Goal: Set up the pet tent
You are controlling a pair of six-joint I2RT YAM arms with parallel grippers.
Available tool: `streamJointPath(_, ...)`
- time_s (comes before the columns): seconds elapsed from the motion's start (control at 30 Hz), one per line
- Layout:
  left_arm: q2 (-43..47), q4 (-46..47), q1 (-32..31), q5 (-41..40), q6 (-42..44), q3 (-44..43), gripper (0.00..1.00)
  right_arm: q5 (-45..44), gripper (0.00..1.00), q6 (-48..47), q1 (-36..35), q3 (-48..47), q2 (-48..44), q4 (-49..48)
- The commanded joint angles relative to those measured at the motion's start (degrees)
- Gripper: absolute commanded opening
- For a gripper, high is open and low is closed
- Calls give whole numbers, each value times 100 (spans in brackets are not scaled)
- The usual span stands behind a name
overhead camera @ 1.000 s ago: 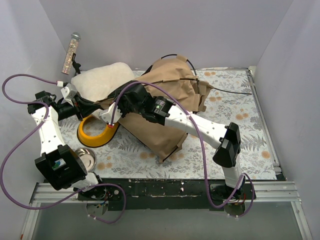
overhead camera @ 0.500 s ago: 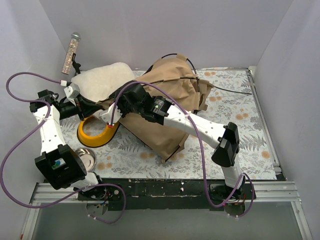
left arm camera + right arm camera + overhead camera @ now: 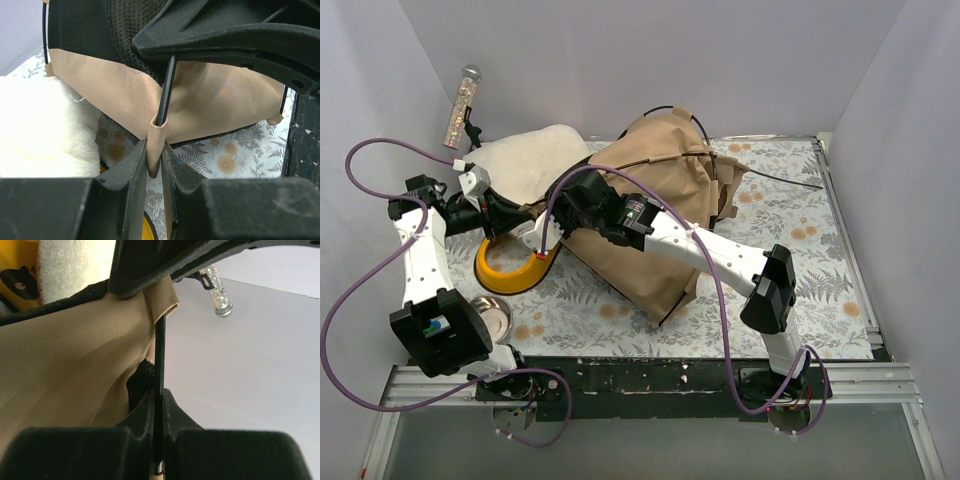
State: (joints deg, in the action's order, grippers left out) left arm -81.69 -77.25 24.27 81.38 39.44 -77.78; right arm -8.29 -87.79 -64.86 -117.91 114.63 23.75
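Observation:
The tan pet tent (image 3: 660, 215) lies crumpled in the middle of the floral mat, partly under my right arm. My left gripper (image 3: 512, 215) is at the tent's left edge and is shut on a tan fabric pole pocket (image 3: 155, 140). In the left wrist view my left gripper (image 3: 154, 165) pinches this pocket from below, and a thin black pole (image 3: 166, 85) enters it from above. My right gripper (image 3: 563, 205) is close by. In the right wrist view my right gripper (image 3: 159, 407) is shut on the black pole (image 3: 160, 350), beside the tan fabric (image 3: 65, 365).
A fluffy cream cushion (image 3: 525, 160) lies at the back left. A yellow bowl stand (image 3: 505, 268) sits below the grippers, with a metal bowl (image 3: 497, 316) near the left arm's base. A glittery stick (image 3: 462, 105) hangs on the left wall. A loose pole end (image 3: 785, 183) sticks out right.
My left gripper has moved only slightly with the tent's edge. My right gripper has shifted a little with it, and the tent fabric has shifted only slightly.

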Motion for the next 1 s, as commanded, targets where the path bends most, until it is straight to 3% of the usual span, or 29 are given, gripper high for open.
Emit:
streamJointPath(0.0,118,-176,-159,915,108,-273,16,135,1,-915,-141,12,78,438)
streamJointPath(0.53,180,-176,-599,624,3,-141,27,364,1,-1039,-290,620,24,148)
streamJointPath(0.67,-66,-45,-231,720,-953,-317,47,145,1,-688,-299,838,-72,113)
streamJointPath(0.8,-365,-124,314,888,-1271,-667,63,-172,35,-38,-308,919,-142,121)
streamJointPath(0.87,-488,366,411,853,-2216,-835,75,-137,56,322,-308,840,-221,296)
streamJointPath(0.97,-515,1761,464,652,-3895,-967,80,-6,81,823,-308,831,-397,674)
